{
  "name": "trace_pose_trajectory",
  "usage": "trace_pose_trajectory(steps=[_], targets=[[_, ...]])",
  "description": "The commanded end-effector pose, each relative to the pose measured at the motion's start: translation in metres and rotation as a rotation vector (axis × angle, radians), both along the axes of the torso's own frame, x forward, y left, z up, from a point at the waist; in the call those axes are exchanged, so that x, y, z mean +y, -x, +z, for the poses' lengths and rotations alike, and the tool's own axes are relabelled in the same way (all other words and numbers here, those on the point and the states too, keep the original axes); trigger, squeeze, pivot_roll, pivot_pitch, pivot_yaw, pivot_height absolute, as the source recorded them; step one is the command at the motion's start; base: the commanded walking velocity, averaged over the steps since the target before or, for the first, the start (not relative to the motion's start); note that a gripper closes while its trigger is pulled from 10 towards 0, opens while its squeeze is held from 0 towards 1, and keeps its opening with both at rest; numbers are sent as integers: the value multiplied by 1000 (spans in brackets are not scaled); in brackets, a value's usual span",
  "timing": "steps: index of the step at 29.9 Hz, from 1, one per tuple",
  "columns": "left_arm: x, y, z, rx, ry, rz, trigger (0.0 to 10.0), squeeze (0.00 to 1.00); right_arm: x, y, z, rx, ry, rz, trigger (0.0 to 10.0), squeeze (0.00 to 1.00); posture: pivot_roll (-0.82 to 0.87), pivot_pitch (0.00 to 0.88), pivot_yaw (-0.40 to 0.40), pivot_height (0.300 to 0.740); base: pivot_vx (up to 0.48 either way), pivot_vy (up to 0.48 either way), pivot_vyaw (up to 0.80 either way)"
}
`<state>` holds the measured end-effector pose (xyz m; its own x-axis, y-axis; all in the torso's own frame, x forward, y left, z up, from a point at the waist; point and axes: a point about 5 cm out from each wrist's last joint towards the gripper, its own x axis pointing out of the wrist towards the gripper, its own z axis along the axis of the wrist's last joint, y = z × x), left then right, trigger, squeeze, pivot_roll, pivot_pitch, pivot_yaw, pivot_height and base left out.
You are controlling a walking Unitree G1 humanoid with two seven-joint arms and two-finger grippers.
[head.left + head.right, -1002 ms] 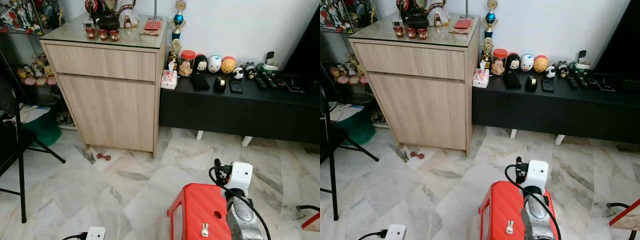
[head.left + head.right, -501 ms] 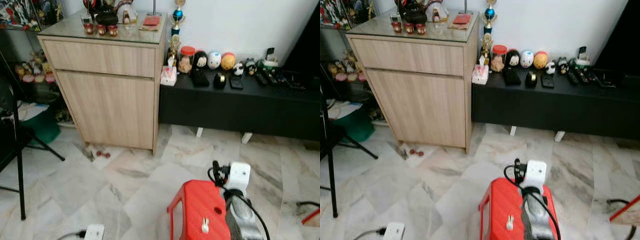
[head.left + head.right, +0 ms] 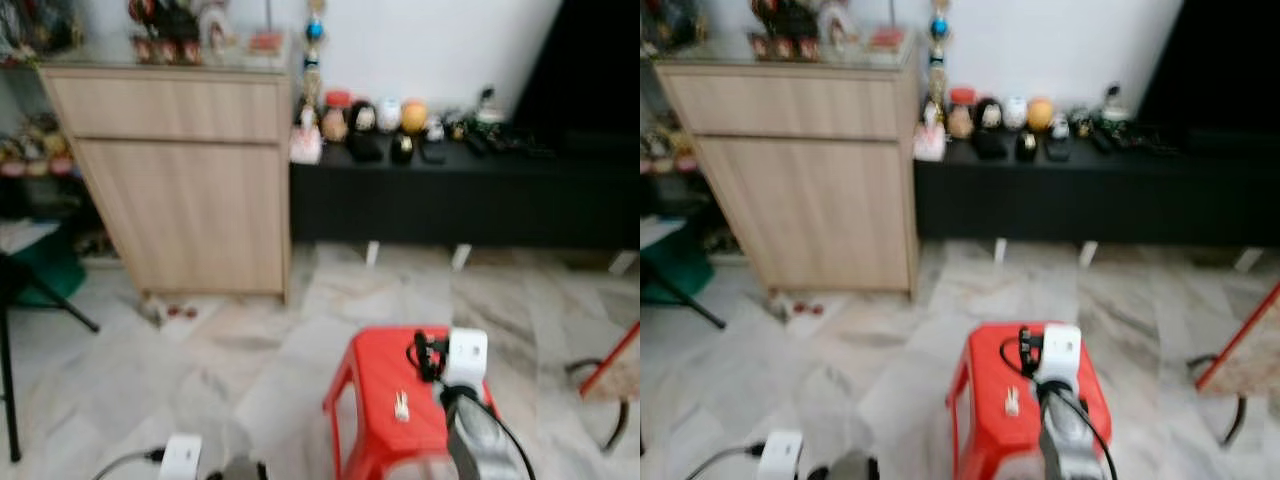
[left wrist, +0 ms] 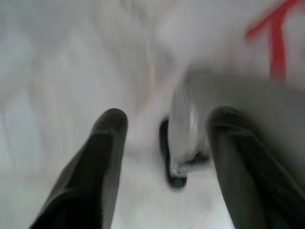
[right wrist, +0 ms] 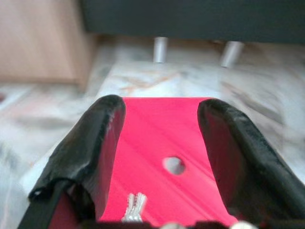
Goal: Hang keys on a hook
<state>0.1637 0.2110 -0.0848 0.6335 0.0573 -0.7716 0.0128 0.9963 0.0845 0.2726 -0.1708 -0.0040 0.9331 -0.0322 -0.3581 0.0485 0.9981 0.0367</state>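
A small bunch of silver keys (image 3: 401, 406) lies on top of a red plastic stool (image 3: 375, 382) low in the eye views. In the right wrist view the keys (image 5: 134, 207) lie between my right gripper's (image 5: 159, 114) open black fingers (image 5: 97, 143), on the stool's red top (image 5: 162, 138) near its round hole. My right arm (image 3: 468, 420) reaches over the stool's right side. My left gripper (image 4: 164, 126) is open above the pale floor, with a blurred grey object (image 4: 188, 126) between its fingers.
A light wooden cabinet (image 3: 180, 170) stands at the back left, beside a low black TV bench (image 3: 450, 195) with small figurines. A white part of my left arm shows above the marble floor at the front left. A black chair leg (image 3: 8, 380) is at the far left.
The whole view has shifted and blurred, so the camera has moved. The stool and keys now sit higher and more fully in the picture.
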Motion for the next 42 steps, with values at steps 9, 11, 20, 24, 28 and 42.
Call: trace_pose_trajectory(steps=[9,11,20,24,28,42], targets=[[-9,20,-11,101,31,-14,10000,0,7,-6,-2,59,1,62,10000,0,93,0,-75,633,0,0,0],[-9,20,-11,102,31,-14,10000,0,8,-5,-6,93,3,71,10000,0,93,0,-75,633,0,0,0],[-10,20,-11,103,38,-13,10000,0,11,-1,-19,238,-52,36,10000,0,87,0,-64,633,0,0,0],[-11,19,-11,105,39,-16,10000,0,16,-2,-21,277,-147,18,10000,0,84,0,-62,633,0,0,0],[-13,20,-12,109,40,-19,10000,0,25,1,-26,344,-202,33,10000,0,89,0,-62,633,0,0,0],[-11,25,-13,119,31,-18,10000,0,25,-5,-18,236,-106,61,10000,0,100,0,-71,633,0,0,0]])
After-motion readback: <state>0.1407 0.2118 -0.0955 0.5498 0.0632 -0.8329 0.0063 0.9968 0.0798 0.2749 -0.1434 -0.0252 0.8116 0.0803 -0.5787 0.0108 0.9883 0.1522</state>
